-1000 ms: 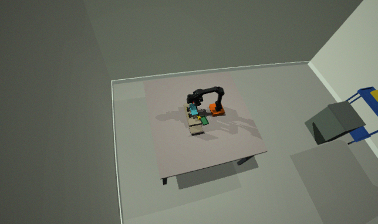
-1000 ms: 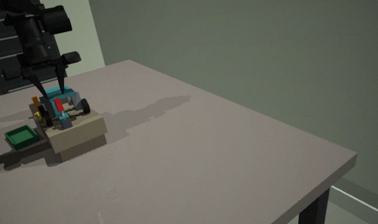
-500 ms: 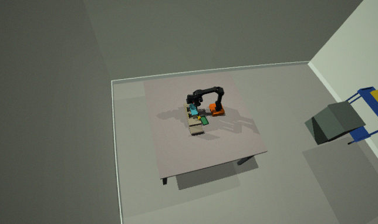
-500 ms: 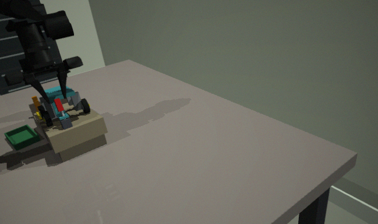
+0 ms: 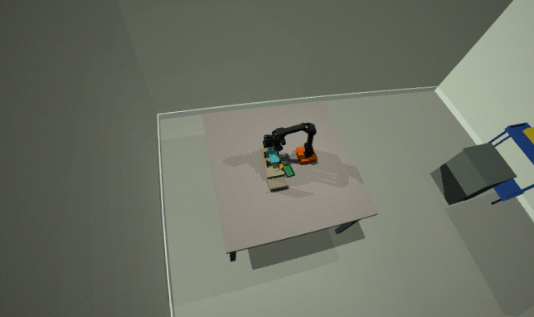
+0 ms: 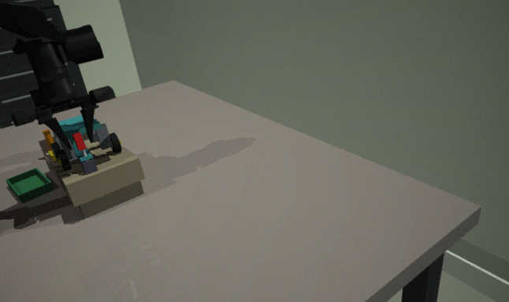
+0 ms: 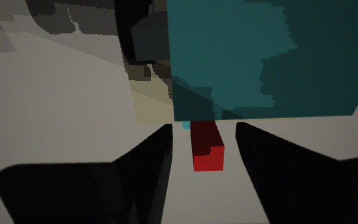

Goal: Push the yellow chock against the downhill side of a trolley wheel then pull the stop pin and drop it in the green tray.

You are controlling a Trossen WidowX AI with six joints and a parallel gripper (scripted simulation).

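The teal trolley (image 5: 274, 156) (image 6: 71, 122) (image 7: 230, 60) stands on the tan ramp (image 5: 275, 173) (image 6: 105, 182). The red-headed stop pin (image 6: 79, 141) (image 7: 209, 158) stands at its uphill end. My gripper (image 6: 81, 145) (image 7: 203, 129) is partly open, pointing down; its fingers are either side of the red head, with gaps on both sides in the wrist view. The yellow chock (image 5: 281, 167) (image 6: 52, 156) with its orange handle is by the trolley's tray-side wheels; whether it touches a wheel is hidden. The green tray (image 6: 23, 198) beside the ramp is empty.
The orange arm base (image 5: 306, 156) stands on the table (image 5: 251, 224), on the tray's side of the ramp. The trolley's body is close to the fingers. A grey box (image 5: 467, 174) and a blue cart (image 5: 529, 149) stand off the table.
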